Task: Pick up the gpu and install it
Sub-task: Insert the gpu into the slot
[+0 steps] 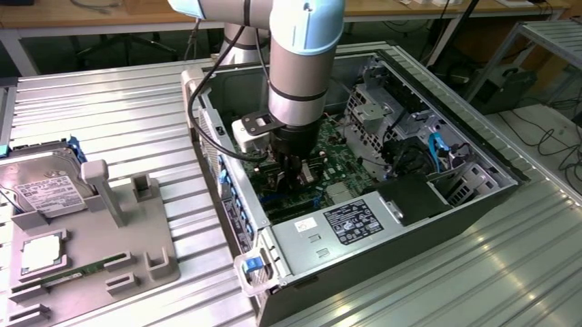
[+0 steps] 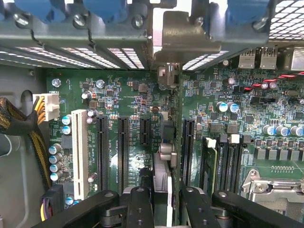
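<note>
Hand (image 2: 161,202) is clamped partway shut on the gpu (image 2: 163,175), held edge-on just above the motherboard (image 2: 128,95) inside the PC case (image 1: 473,153). If the card's edge sits slightly off the slot (image 2: 166,128) or tilts, pushing could jam it or scrape nearby parts, I reckon.

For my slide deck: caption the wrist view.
Black gripper fingers hold the thin dark gpu card edge-on, upright above the green motherboard, its silver bracket at the case's rear slot openings.

The gpu (image 2: 164,156) stands on edge, a thin card seen edge-on, clamped between the gripper's (image 2: 161,199) 2 fingers. Its silver bracket (image 2: 183,35) rises at the far end, against the case's rear slot openings. Its lower edge sits over a motherboard (image 2: 137,95) slot directly ahead of the fingertips.
</note>
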You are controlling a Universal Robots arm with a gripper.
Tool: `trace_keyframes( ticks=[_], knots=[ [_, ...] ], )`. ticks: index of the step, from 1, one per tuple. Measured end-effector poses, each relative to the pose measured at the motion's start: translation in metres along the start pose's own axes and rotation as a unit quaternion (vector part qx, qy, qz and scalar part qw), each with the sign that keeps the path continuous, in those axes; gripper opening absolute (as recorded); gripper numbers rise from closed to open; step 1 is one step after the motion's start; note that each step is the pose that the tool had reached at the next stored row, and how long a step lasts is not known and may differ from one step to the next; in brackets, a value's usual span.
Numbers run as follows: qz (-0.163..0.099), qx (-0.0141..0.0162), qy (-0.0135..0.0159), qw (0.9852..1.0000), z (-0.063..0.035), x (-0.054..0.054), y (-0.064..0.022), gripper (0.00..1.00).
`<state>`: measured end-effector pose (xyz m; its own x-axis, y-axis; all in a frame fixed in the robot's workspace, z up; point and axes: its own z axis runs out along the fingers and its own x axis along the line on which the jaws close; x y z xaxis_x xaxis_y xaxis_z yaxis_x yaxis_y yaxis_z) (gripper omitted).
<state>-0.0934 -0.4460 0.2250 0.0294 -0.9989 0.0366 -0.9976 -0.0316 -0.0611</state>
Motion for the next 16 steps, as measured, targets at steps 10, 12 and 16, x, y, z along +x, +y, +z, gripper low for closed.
trace_keyframes(
  ticks=[10, 12, 16],
  knots=[
    [0.0, -0.0002, 0.0004, 1.0, -0.0038, -0.0001, -0.0002, 0.28],
    [0.0, -0.0002, 0.0004, 1.0, -0.0039, -0.0006, -0.0002, 0.28],
    [0.0, -0.0002, 0.0003, 1.0, -0.0038, -0.001, -0.0002, 0.28]
  ],
)
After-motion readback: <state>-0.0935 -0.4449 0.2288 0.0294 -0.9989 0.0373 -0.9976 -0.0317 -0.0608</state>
